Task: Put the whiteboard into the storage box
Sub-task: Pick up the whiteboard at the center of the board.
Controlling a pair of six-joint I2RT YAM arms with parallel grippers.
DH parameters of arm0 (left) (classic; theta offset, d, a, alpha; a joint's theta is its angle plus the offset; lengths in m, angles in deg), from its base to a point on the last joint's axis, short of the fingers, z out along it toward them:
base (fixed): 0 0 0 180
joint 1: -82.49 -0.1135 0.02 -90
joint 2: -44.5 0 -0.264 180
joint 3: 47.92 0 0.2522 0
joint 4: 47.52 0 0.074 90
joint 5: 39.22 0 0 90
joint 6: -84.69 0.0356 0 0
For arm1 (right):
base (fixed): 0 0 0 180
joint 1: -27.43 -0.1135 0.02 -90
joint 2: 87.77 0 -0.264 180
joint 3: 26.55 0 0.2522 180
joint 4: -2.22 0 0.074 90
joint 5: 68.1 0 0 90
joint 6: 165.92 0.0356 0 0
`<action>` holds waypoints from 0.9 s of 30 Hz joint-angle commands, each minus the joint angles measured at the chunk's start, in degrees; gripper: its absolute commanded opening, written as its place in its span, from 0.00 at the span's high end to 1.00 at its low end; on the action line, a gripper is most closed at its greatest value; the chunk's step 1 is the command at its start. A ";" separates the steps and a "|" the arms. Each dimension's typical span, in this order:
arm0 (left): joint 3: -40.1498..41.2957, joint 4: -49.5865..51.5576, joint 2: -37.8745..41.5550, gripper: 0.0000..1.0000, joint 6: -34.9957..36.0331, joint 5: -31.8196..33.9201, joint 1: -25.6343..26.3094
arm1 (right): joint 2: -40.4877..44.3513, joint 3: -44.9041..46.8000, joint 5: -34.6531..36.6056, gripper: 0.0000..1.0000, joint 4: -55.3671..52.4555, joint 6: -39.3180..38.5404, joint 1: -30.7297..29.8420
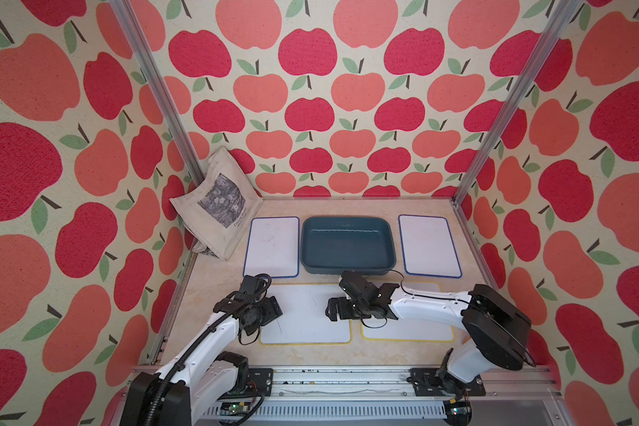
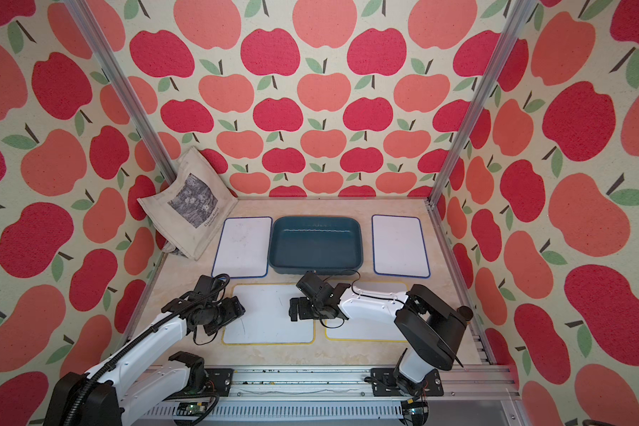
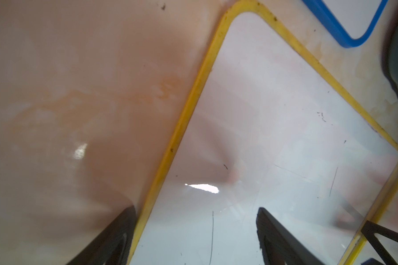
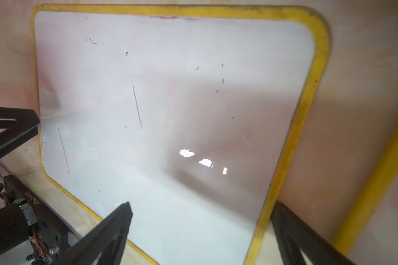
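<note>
At 6 o'clock from the box (image 1: 347,268), the yellow board (image 1: 307,313) lies flat on the table (image 1: 347,354); my left gripper (image 1: 275,311) and right gripper (image 1: 334,310) straddle its 9 and 3 o'clock edges, jaws apart. Flush with the table, its thin rim may slip either pinch.

The beige tote bag (image 2: 187,206) carries the words "Claude Monet" beside its printed picture

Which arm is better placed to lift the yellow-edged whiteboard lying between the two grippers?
Probably the right. Both open grippers straddle opposite edges of that whiteboard, but the right gripper sits straight in front of the storage box, while the left gripper is off to the side.
</note>
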 commanded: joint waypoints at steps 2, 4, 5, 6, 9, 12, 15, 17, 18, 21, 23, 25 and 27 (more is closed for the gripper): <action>3.75 -0.31 -2.15 0.17 -2.88 -10.37 1.02 | -1.42 2.30 -2.57 0.01 -4.15 1.96 0.79; 3.37 0.15 -2.35 0.18 -2.79 -10.71 1.39 | -1.30 2.62 -2.66 0.01 -4.39 2.07 1.09; 3.09 0.58 -2.53 0.18 -2.79 -10.68 1.54 | -1.23 2.59 -2.73 0.01 -4.67 2.01 1.19; 2.75 1.14 -2.63 0.18 -2.75 -10.60 1.74 | -1.18 2.65 -2.69 0.01 -5.00 1.90 1.28; 1.47 3.74 -2.56 0.18 -2.53 -8.94 2.17 | -1.18 2.41 -2.56 0.01 -5.83 1.65 1.41; 0.20 7.11 -1.87 0.15 -3.59 -4.19 2.18 | -1.09 2.40 -2.22 0.01 -6.58 1.45 1.54; -0.72 10.09 -1.80 0.13 -5.41 0.06 2.22 | -1.07 2.36 -2.04 0.01 -7.60 1.20 1.80; -0.82 10.22 -2.30 0.12 -5.47 0.31 2.17 | -0.90 2.48 -1.78 0.01 -8.16 0.98 1.89; -0.91 10.22 -2.82 0.12 -5.35 0.29 2.22 | -0.75 2.57 -1.63 0.01 -8.33 0.93 1.97; -1.08 9.55 -5.40 0.12 -4.18 -0.24 2.86 | -0.66 3.00 -1.74 0.01 -8.39 0.75 2.24; -1.47 8.64 -7.90 0.11 -3.04 -1.34 3.68 | -0.75 3.11 -2.02 0.01 -8.13 0.60 2.42; -2.02 7.57 -9.95 0.12 -1.99 -2.49 4.66 | -1.06 3.13 -2.59 0.01 -7.66 0.45 2.42; -2.32 5.60 -11.89 0.14 -1.00 -4.55 5.33 | -1.54 3.10 -3.07 0.01 -7.16 0.39 2.42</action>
